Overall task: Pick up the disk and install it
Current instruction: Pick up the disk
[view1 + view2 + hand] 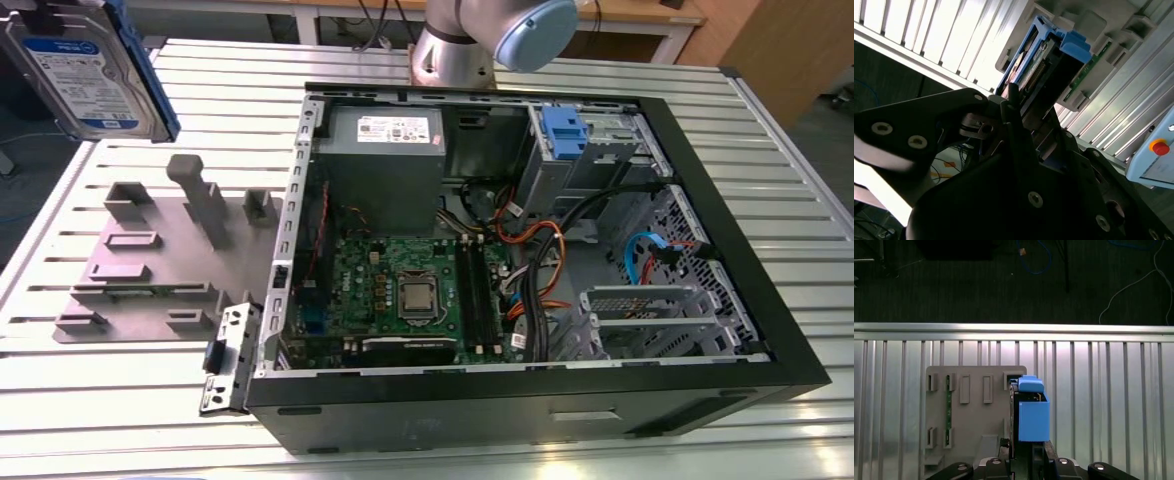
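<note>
Disk [80, 70] at upper left of the exterior view, raised clear of the grey holder [147, 270], my tool [1026, 450] clamped on it. Pickup done; it is not yet in the open case [534, 400].

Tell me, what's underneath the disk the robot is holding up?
In the first wrist view, the grey slotted holder plate and the ribbed metal table lie beneath the disk. The disk covers part of the plate, so that part is hidden.
</note>
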{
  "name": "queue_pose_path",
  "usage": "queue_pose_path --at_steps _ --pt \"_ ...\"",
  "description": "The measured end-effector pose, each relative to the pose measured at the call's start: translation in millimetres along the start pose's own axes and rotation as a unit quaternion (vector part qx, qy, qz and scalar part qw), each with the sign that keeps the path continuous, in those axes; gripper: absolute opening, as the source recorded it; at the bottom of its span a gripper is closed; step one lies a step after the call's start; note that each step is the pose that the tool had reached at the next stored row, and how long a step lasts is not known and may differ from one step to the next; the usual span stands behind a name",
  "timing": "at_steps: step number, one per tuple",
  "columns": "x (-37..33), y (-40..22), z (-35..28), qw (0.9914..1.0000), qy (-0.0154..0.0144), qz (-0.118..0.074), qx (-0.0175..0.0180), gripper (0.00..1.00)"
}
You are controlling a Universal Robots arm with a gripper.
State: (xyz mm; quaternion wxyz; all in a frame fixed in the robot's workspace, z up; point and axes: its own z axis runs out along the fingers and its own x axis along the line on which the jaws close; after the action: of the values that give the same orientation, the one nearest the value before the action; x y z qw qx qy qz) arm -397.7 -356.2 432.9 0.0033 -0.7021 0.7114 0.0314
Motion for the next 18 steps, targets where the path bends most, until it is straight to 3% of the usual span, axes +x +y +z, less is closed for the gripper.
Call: queue_pose_path --at_steps 9,18 --pt "-0.1 0.1 -1.8 1.00000 -0.0002 0.000 0.0001 0.35" --pt "-0.8 0.7 -17.4 1.00000 -0.0002 0.000 0.0000 0.35"
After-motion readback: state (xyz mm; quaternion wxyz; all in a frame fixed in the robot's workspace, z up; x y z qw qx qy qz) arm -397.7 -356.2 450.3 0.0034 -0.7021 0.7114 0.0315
